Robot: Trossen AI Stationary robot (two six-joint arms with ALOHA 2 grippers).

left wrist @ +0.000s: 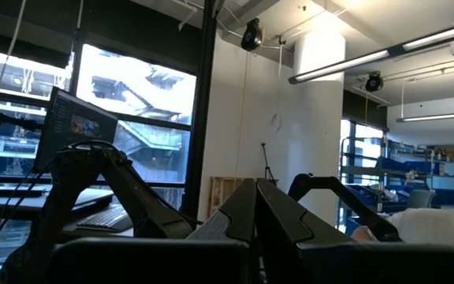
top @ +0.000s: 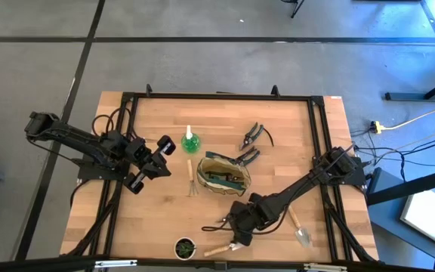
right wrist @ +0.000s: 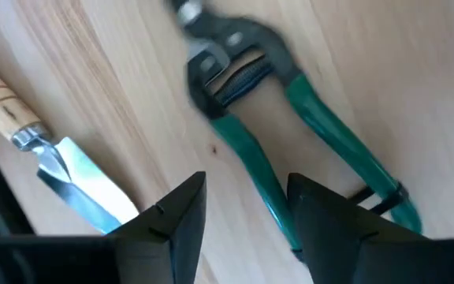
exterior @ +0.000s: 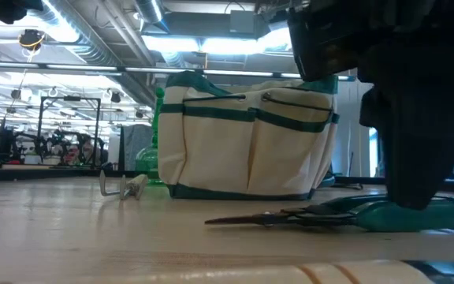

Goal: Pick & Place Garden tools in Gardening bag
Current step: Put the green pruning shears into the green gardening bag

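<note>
The tan gardening bag (top: 223,174) stands mid-table, mouth up, also seen in the low view (exterior: 247,138). Green-handled pruners (right wrist: 290,134) lie flat on the wood near the front edge (exterior: 353,214). My right gripper (right wrist: 247,217) hangs over them, pointing down and open, one finger on each side of one green handle, touching nothing I can see. A wooden-handled trowel (right wrist: 46,150) lies beside the pruners. My left gripper (top: 157,162) is shut and empty, raised left of the bag. A green spray bottle (top: 189,141) stands behind the bag.
Two black pruners (top: 251,134) (top: 248,157) lie behind and right of the bag. A fork (top: 191,177) rests left of it, a trowel (top: 300,230) at the front right. A small white pot with a plant (top: 185,247) stands at the front edge.
</note>
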